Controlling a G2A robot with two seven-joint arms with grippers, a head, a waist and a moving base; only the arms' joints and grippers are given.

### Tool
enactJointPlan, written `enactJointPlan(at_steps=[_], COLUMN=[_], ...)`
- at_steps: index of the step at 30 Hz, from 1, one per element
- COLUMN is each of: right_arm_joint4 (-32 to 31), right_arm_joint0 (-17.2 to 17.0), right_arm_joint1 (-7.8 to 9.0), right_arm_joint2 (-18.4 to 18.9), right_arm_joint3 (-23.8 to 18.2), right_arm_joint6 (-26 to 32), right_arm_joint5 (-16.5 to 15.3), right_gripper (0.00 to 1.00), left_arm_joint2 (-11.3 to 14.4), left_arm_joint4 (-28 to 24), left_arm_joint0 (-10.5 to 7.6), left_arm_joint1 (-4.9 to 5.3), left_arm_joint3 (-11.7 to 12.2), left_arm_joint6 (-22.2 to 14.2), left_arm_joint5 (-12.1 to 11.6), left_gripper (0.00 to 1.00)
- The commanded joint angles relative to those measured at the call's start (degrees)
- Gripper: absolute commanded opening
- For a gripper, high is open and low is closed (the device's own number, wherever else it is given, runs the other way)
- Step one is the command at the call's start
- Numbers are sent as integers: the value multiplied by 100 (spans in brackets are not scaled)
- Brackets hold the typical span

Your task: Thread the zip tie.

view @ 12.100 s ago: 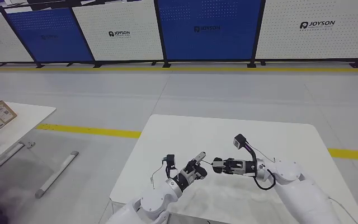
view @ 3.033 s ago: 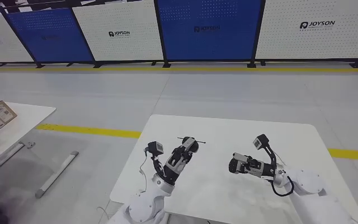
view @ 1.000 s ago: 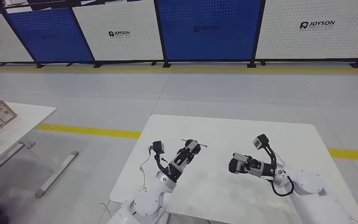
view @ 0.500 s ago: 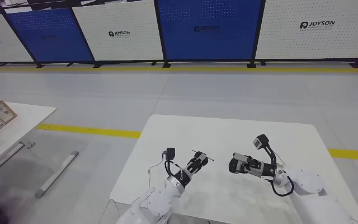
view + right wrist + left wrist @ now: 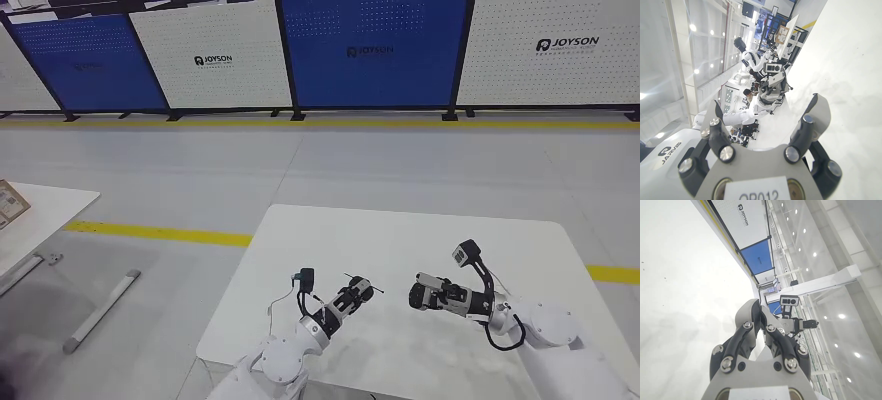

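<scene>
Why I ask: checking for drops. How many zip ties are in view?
1. The zip tie is pinched between the fingers of the left gripper above the table; the open right gripper holds none. Others could be too thin to see.

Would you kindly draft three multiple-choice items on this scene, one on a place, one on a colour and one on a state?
1. Where is the zip tie?
A: lying flat on the table
B: pinched in the left hand
C: in the right hand

2. What colour is the table top?
A: blue
B: wooden brown
C: white

3. What state is the right hand in?
A: open and empty
B: shut on the zip tie
C: shut with nothing in it

Answers:
1 B: the left wrist view shows that hand clamped on a thin black strip.
2 C: the top view shows a plain white surface.
3 A: the right wrist view shows its jaws wide apart with nothing between them.
</scene>
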Motion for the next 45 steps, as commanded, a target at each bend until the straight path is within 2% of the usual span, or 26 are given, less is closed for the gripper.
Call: enactJointPlan(at_steps=[1,3,7,9,11,12,24,26,28,30,32,34,36,45], right_arm_joint4=[-128,-441,-907,-1330,-1991,-1964,-1940,-1709,-1983,-2161,-2243,-2566,-2574,-2498], right_arm_joint0=[-5,-12,-9,29,175,217,174,233,362,484,594,808,1135,1177], right_arm_joint1=[15,82,273,375,458,465,470,502,557,624,746,901,1038,1050], right_arm_joint2=[57,244,790,986,1068,1118,1134,1223,1260,1178,816,464,130,123], right_arm_joint3=[-30,-140,-311,-425,-455,-444,-482,-340,-253,-246,-311,-238,-26,12], right_arm_joint6=[-144,-168,174,536,759,669,538,927,1325,1536,1536,1536,1536,1536], right_arm_joint5=[-41,-97,14,164,459,559,536,423,305,85,-97,-83,160,184], right_gripper=[100,100,100,100,100,100,100,100,100,100,100,100,100,100], left_arm_joint2=[0,0,0,0,0,0,0,0,0,0,0,0,0,0], left_arm_joint4=[2,2,2,2,2,2,2,2,2,2,2,2,2,2], left_arm_joint0=[0,0,0,0,0,0,0,0,0,0,0,0,0,0], left_arm_joint1=[0,0,0,0,0,0,0,0,0,0,0,0,0,0], left_arm_joint3=[-1,-1,-1,-1,-1,-1,-1,-1,-1,-1,-1,-1,-1,-1], left_arm_joint6=[1,1,1,1,1,1,1,1,1,1,1,1,1,1], left_arm_joint5=[2,2,2,2,2,2,2,2,2,2,2,2,2,2], left_gripper=[0,0,0,0,0,0,0,0,0,0,0,0,0,0])
